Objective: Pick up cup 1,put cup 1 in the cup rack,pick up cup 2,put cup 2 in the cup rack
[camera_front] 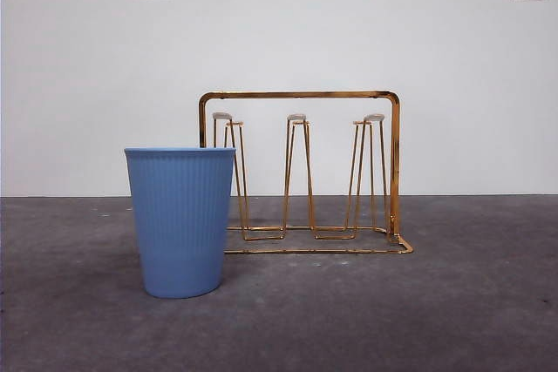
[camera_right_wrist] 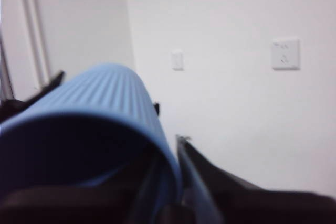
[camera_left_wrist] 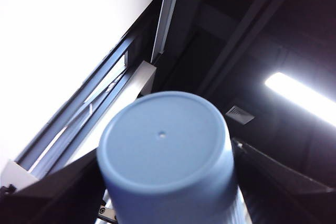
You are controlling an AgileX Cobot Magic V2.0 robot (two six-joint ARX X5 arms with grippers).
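Grey tabletop (camera_front: pixel 453 302) and a white wall (camera_front: pixel 349 32) with two sockets fill the front view, where a ribbed blue cup (camera_front: pixel 180 219) stands upright just in front of the left end of the gold cup rack (camera_front: pixel 301 172), no arm in sight. From the left wrist, the left gripper (camera_left_wrist: pixel 168 203) pinches a second blue cup (camera_left_wrist: pixel 165 153) between its dark jaws, its closed base toward the camera, ceiling behind. From the right wrist, the right gripper (camera_right_wrist: pixel 157 182) clamps the rim of the same ribbed blue cup (camera_right_wrist: pixel 100 114) lying sideways, one jaw inside its mouth.
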